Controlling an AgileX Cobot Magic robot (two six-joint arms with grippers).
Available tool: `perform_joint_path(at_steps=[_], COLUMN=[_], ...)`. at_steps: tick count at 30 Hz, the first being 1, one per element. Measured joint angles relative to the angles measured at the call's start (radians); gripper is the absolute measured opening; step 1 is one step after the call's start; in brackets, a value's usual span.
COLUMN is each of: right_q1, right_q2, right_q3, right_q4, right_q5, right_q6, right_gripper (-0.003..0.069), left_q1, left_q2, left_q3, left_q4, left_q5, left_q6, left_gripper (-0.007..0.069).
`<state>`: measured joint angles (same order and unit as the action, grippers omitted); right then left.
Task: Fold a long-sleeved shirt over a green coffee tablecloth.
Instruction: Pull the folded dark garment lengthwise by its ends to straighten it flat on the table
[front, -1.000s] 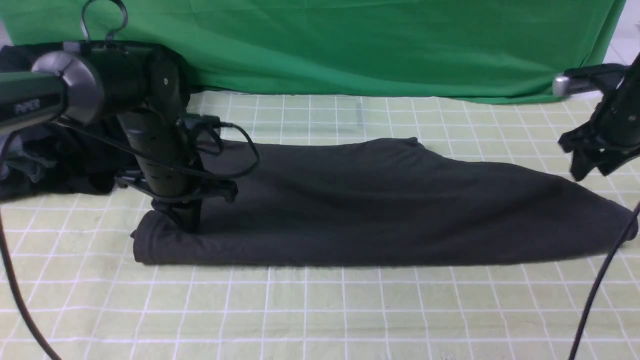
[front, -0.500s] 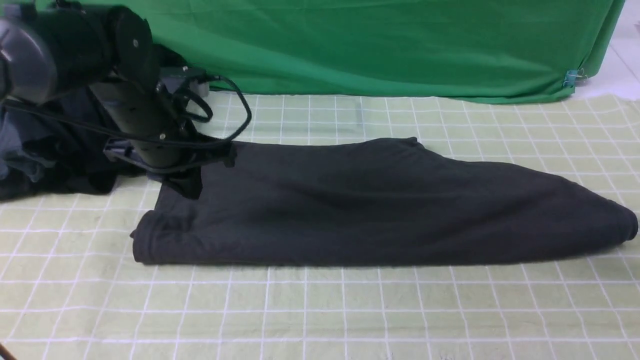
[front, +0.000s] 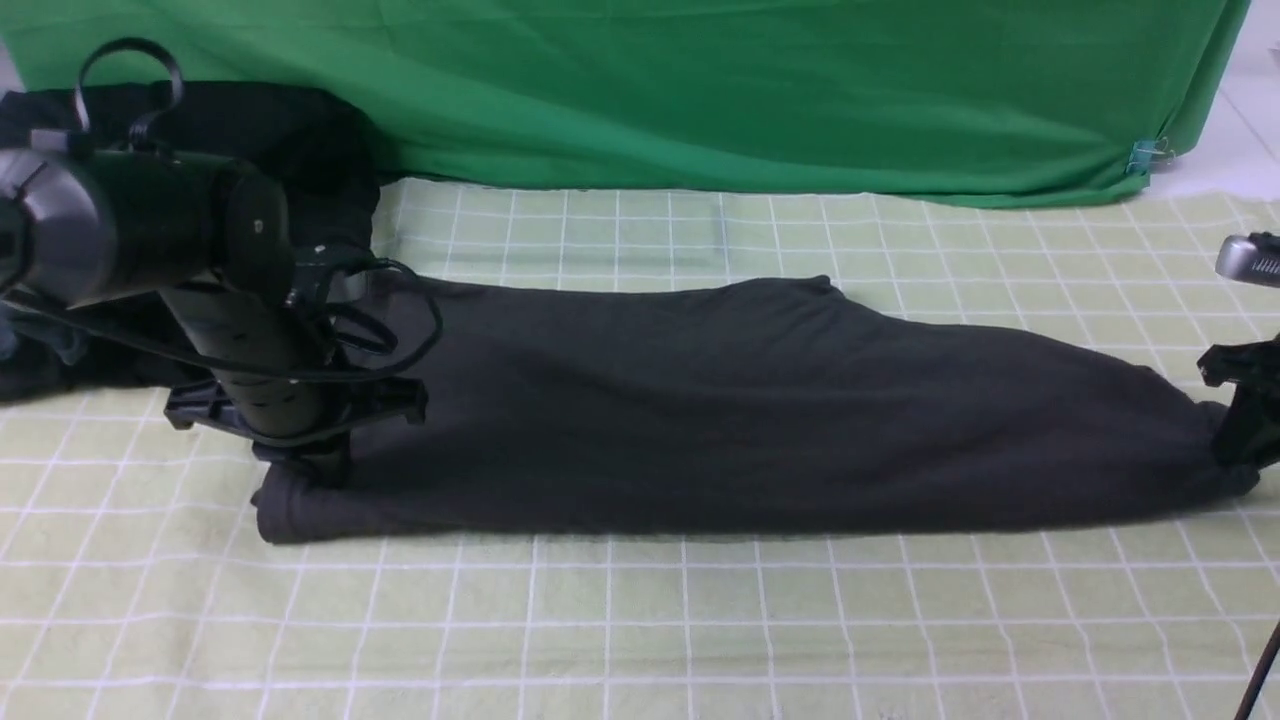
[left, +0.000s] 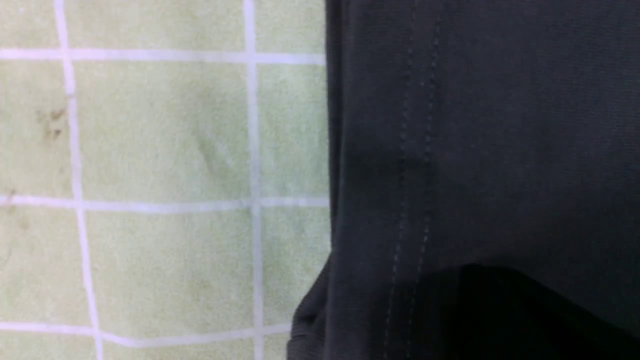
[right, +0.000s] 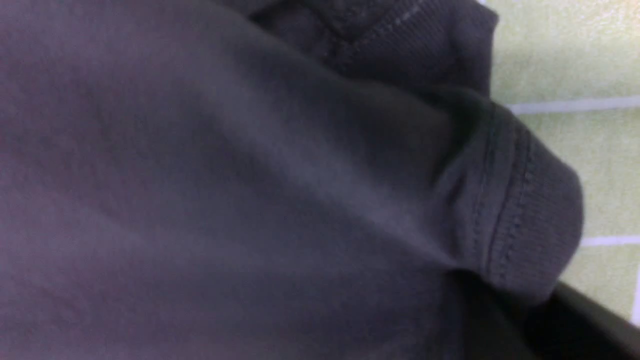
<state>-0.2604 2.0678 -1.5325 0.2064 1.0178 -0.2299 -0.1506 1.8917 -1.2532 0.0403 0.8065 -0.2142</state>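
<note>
Shirt (front: 720, 400) lies folded into a long dark band across the tablecloth (front: 640, 620), running L to R. Its near edge is straight; its far edge slopes down toward the R end. L claw (front: 325, 468) points down onto the shirt's L end, tips touching or sunk in the cloth. It's shut, but can't tell whether it has any cloth: its wrist cam shows only the double-stitched hem (left: 415, 150) beside bare grid, plus a dark blur. R claw (front: 1238, 440) sits at the shirt's R tip, mostly cut off by the frame edge. Its grip can't be told either: its cam is filled w/ grey fabric and a ribbed cuff (right: 525, 220). Black garment pile (front: 300, 130) at far L; green backdrop (front: 750, 90) behind, w/ a clip (front: 1145, 155)
</note>
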Motion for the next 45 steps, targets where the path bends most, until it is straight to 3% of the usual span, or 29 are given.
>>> perform_joint_path(at_steps=[4,8,10,11,12,16,19,25,34,38,40,41,42,43,44,45], right_q1=[-0.010,-0.013,-0.015,-0.016,-0.017,-0.020,-0.020,0.005,0.064,0.064,0.064,0.064,0.064,0.064,0.064,0.064], right_q2=[0.000,-0.001,-0.001,-0.001,-0.001,-0.032,-0.074,-0.073,0.089,0.118,0.121,0.122,0.123,0.124,0.124,0.125], right_q3=[-0.008,-0.009,-0.013,-0.022,-0.024,-0.104,-0.127,-0.135,-0.136,-0.137,-0.138,-0.138,-0.138,-0.138,-0.139,-0.144], right_q4=[-0.016,-0.035,-0.045,-0.054,-0.058,-0.076,-0.076,-0.067,-0.060,-0.063,-0.063,-0.063,-0.062,-0.056,-0.053,-0.044], right_q5=[0.027,0.069,0.077,0.084,0.085,0.158,0.160,0.116,0.080,0.081,0.082,0.082,0.082,0.082,0.084,0.096], right_q6=[0.018,0.026,0.030,0.039,0.041,0.094,0.103,0.093,0.070,0.062,0.031,0.021,0.020,0.013,0.009,-0.001], right_gripper=[0.0033,0.0058,0.0122,0.0206,0.0219,0.0545,0.0625,0.0652,0.0649,0.0602,0.0477,0.0369,0.0369,0.0216,0.0178,0.0076], left_q1=[0.002,0.002,0.002,0.002,0.002,0.003,0.003,0.003,0.007,0.009,0.009,0.009,0.009,0.009,0.010,0.010], left_q2=[0.000,0.000,0.000,0.000,0.000,-0.010,-0.024,-0.077,-0.164,-0.183,-0.194,-0.201,-0.202,-0.210,-0.212,-0.222], left_q3=[0.003,0.003,0.003,0.003,0.003,0.004,0.011,0.015,0.016,0.016,0.016,0.016,0.016,0.016,0.016,0.016], left_q4=[-0.002,-0.012,-0.015,-0.018,-0.020,-0.027,-0.032,-0.058,-0.040,-0.040,-0.040,-0.040,-0.040,-0.040,-0.040,-0.040], left_q5=[-0.001,0.000,0.001,0.004,0.005,0.017,0.034,0.059,0.059,0.083,0.094,0.097,0.099,0.103,0.105,0.111], left_q6=[-0.001,-0.001,0.001,0.005,0.005,0.025,0.028,0.030,0.032,0.035,0.036,0.039,0.039,0.042,0.043,0.046], left_gripper=[-0.0003,-0.0003,-0.0003,-0.0003,-0.0003,-0.0003,-0.0003,-0.0003,-0.0003,-0.0003,-0.0003,-0.0003,-0.0003,-0.0003,-0.0003,-0.0003])
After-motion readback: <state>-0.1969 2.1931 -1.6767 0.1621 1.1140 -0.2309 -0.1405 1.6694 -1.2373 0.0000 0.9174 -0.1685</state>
